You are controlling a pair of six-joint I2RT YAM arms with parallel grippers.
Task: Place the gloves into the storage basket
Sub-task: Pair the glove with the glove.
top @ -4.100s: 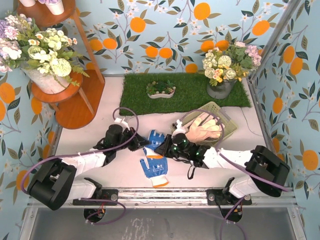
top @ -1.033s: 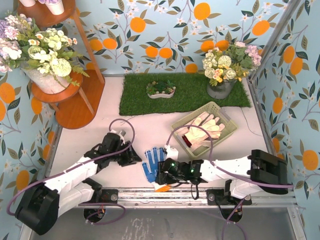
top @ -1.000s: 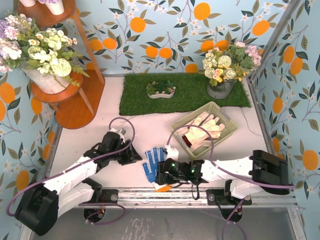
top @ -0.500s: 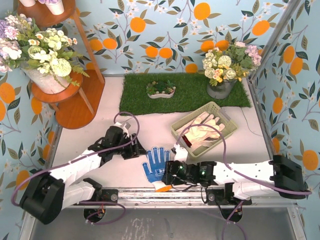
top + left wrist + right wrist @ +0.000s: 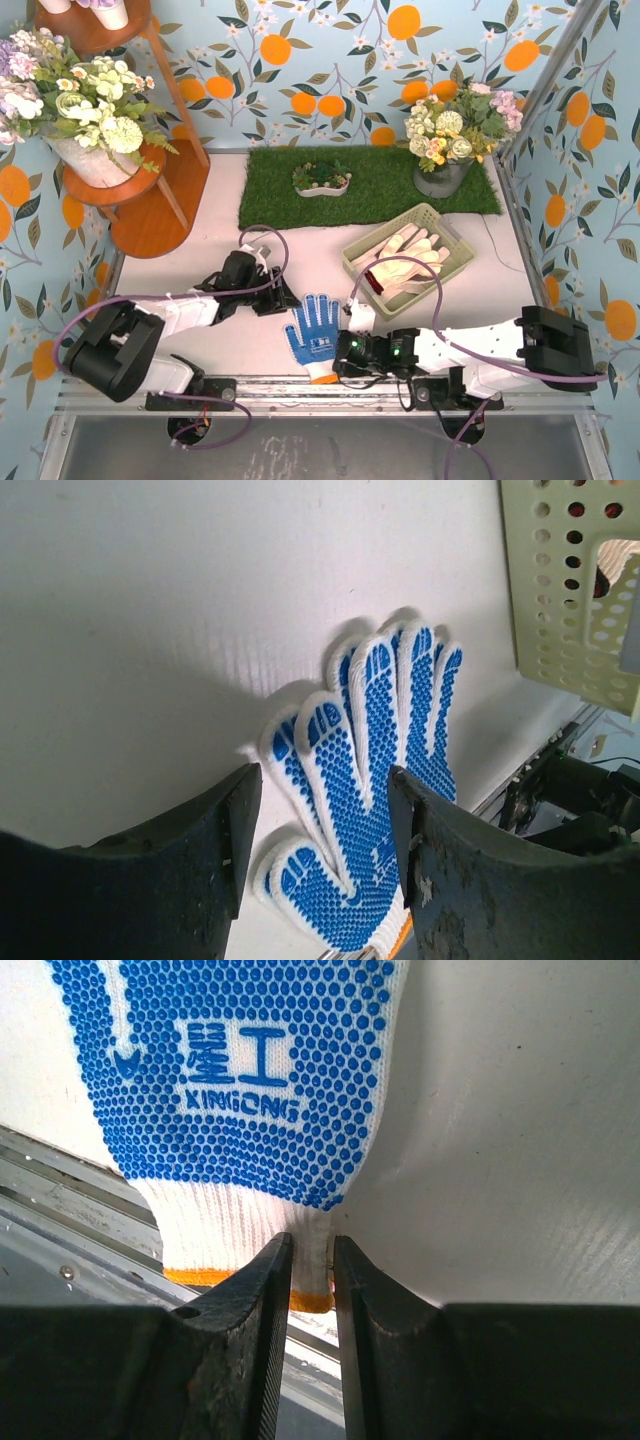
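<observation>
A blue-and-white glove [image 5: 313, 333] with an orange cuff lies flat, palm up, near the table's front edge. My right gripper [image 5: 338, 357] is at its cuff end; in the right wrist view the gripper [image 5: 312, 1252] is shut on the edge of the glove's [image 5: 230, 1070] white cuff. My left gripper [image 5: 283, 300] hovers open just left of the fingertips, and the left wrist view shows the glove [image 5: 375, 730] between and beyond the open gripper [image 5: 322, 798]. The pale green storage basket [image 5: 455, 262] stands to the right with peach-tan gloves [image 5: 405, 255] inside.
A green grass mat [image 5: 370, 195] at the back carries a small white dish of plants [image 5: 322, 181] and a flower pot [image 5: 443, 178]. A wooden stool [image 5: 150, 215] with flowers stands at the left. A metal rail [image 5: 320, 384] runs along the near edge. The basket's corner [image 5: 560, 610] shows in the left wrist view.
My right gripper has closed on the glove's cuff. My left arm has come down a little, by the glove's fingertips.
</observation>
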